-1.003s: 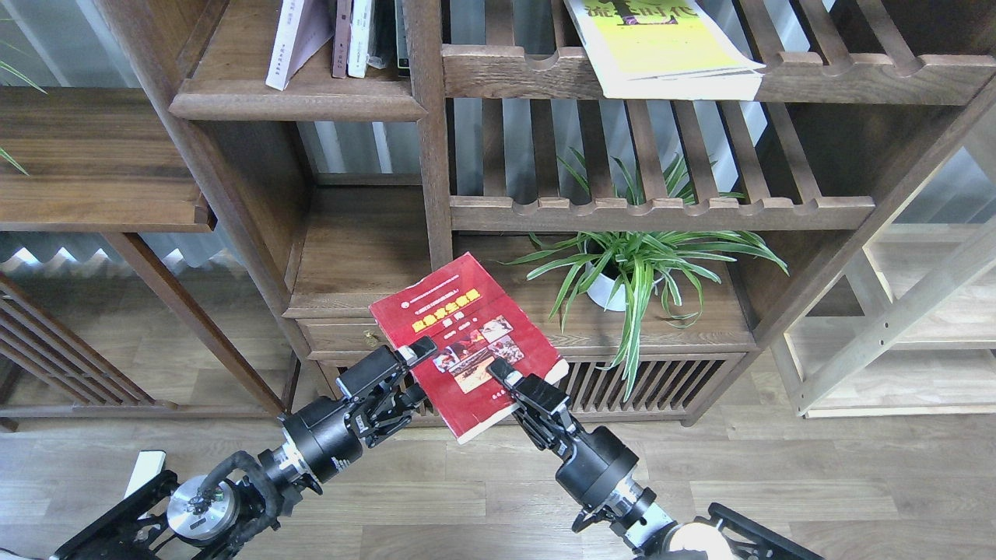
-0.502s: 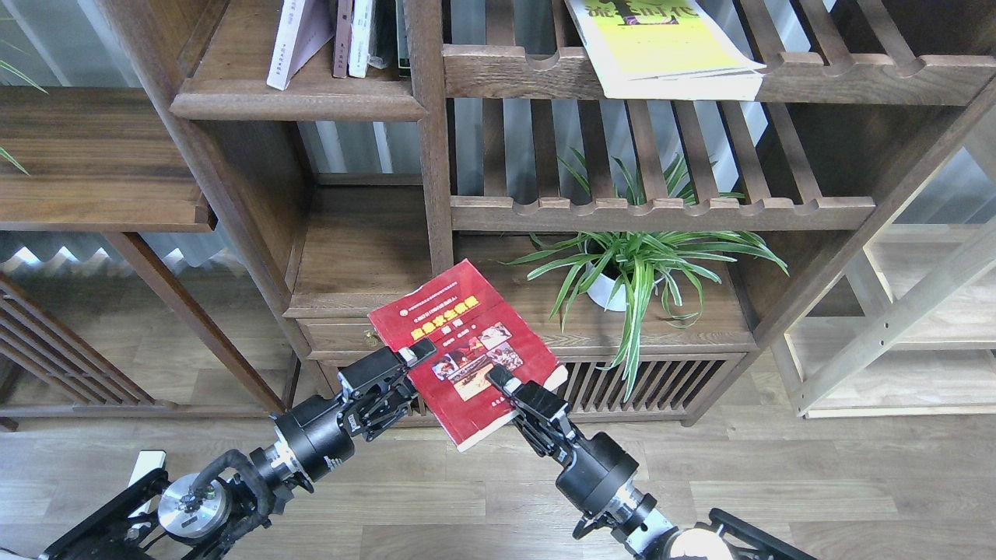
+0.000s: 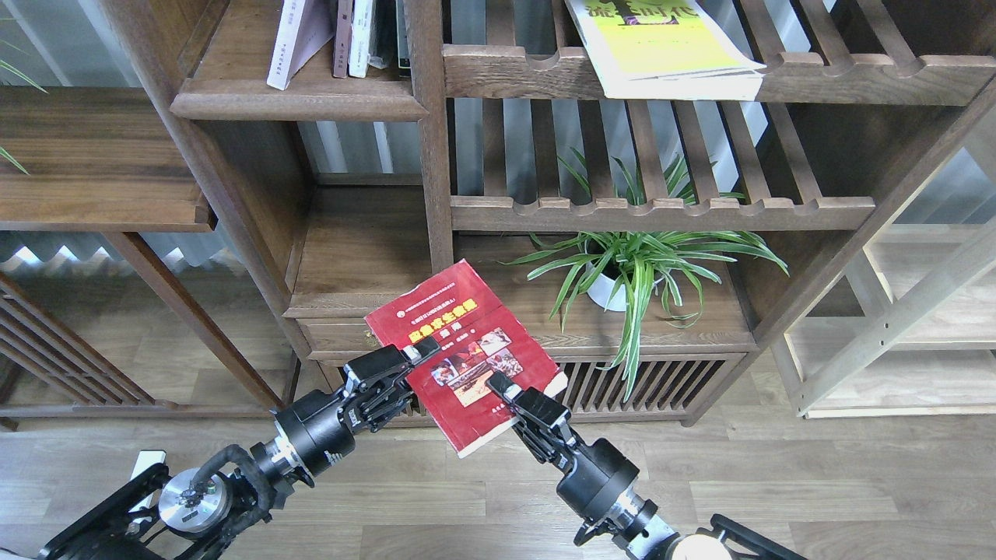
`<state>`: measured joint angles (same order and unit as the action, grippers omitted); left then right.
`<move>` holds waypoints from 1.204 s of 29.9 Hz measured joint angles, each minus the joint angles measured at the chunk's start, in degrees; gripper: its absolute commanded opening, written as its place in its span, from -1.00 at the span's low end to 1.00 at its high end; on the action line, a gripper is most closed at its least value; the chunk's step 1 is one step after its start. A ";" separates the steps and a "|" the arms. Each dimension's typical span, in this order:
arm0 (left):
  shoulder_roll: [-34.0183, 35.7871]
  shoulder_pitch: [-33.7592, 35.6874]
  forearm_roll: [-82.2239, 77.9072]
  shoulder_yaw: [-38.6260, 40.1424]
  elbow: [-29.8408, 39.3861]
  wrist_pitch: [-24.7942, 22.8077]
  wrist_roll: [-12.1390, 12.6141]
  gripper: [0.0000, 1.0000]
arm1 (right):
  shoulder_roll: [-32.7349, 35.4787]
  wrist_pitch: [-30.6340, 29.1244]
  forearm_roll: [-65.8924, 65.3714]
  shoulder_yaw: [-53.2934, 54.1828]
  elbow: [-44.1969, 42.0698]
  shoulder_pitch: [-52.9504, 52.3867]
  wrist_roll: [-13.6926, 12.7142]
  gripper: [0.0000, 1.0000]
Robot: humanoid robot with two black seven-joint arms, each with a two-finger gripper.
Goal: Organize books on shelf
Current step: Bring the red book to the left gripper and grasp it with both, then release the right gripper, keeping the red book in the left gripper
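The red book [image 3: 459, 342], with a yellow title band and photos, is held tilted in the air in front of the low cabinet. My left gripper [image 3: 414, 358] is shut on its left edge. My right gripper [image 3: 499, 386] is shut on its lower right edge, one finger lying on the cover. The white book [image 3: 292, 39] leans on the solid dark-brown shelf [image 3: 299, 99] at the top left, beside thin brown, white and dark-spined books [image 3: 359, 35]. The yellow-green book [image 3: 661, 50] lies flat on a slatted shelf at the top right.
A potted spider plant [image 3: 630, 268] stands on the low cabinet top [image 3: 700, 327] right of the red book. A slatted shelf rail [image 3: 661, 214] runs above it. An upright post [image 3: 432, 155] divides the compartments. A lighter wooden rack [image 3: 895, 327] stands at the right.
The red book and both grippers have shifted slightly down and to the left. Both grips are unchanged.
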<state>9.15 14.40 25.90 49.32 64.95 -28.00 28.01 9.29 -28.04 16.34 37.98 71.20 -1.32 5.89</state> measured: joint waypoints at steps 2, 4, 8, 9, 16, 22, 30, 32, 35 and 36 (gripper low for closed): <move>0.03 0.00 0.03 0.08 0.00 0.00 0.00 -0.60 | 0.07 0.00 -0.05 0.01 0.00 0.01 0.00 -0.91; 0.10 0.00 0.06 0.10 0.03 0.00 0.00 -0.62 | 0.09 0.00 -0.07 0.00 0.00 0.06 0.00 -0.91; 0.18 0.01 0.06 0.10 0.54 0.00 0.00 -0.69 | 0.19 0.01 -0.07 0.00 0.00 0.09 0.00 -0.91; 0.21 0.01 0.06 0.10 0.64 0.00 0.00 -0.71 | 0.20 0.02 -0.08 0.00 0.00 0.09 0.00 -0.91; 0.79 -0.08 0.07 -0.43 1.23 0.00 -0.07 -0.85 | 0.25 0.04 -0.14 -0.01 0.00 0.11 -0.02 -0.90; 2.30 -1.41 0.06 -0.78 1.88 0.00 0.00 -0.85 | 0.40 0.05 -0.23 0.07 0.00 0.10 -0.08 -0.90; 3.12 -2.61 0.08 -0.64 2.01 -0.04 0.05 -0.90 | 0.39 0.06 -0.24 0.23 -0.21 0.03 -0.08 -0.62; 3.15 -2.65 0.08 -0.52 2.01 -0.04 0.05 -0.91 | 0.37 0.05 -0.27 0.24 -0.22 0.03 -0.08 -0.11; 3.30 -2.67 0.23 0.24 1.85 -0.03 0.03 -0.92 | 0.50 0.05 -0.80 0.78 -0.55 0.04 0.17 0.53; 3.48 -2.66 0.36 0.89 1.73 0.03 -0.16 -0.92 | 0.77 0.05 -1.03 1.11 -0.81 0.05 0.30 0.70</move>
<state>12.63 11.74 26.27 50.21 66.68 -27.97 27.85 10.05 -27.98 15.30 39.08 70.39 -1.27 6.19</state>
